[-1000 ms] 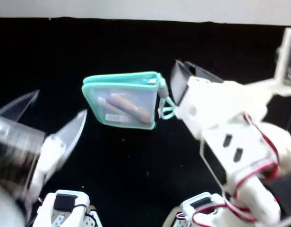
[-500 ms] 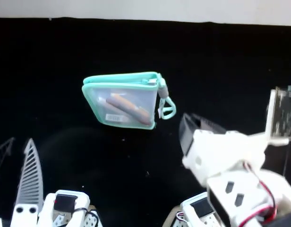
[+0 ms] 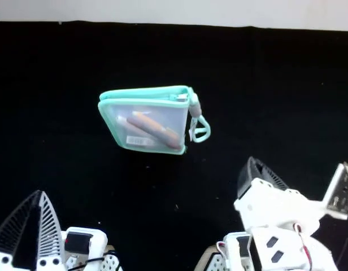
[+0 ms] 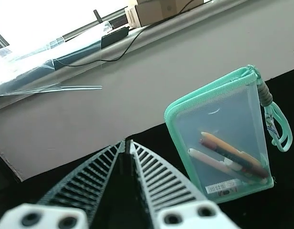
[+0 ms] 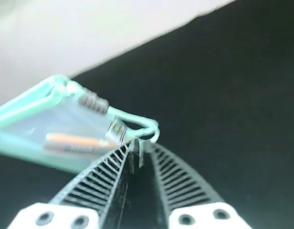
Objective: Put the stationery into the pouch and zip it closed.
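Pouch (image 3: 144, 94), pens (image 3: 154, 129) inside, small label (image 3: 137, 140) illegible

Pouch (image 5: 32, 125): one end cut off by the right wrist view's edge, outline blurred.
Pens (image 3: 156, 129) inside: hazy through the clear face, count unsure.
Label (image 4: 222, 187): too small to read.
My left pincer (image 3: 38, 195): base cut off in the high view.

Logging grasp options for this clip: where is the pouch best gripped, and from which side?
Take the pouch by its teal loop, sticking out from the zipper-pull corner, coming from the side of the right hand. The body stands upright on the table; the loop is thin and free, so probably easiest.
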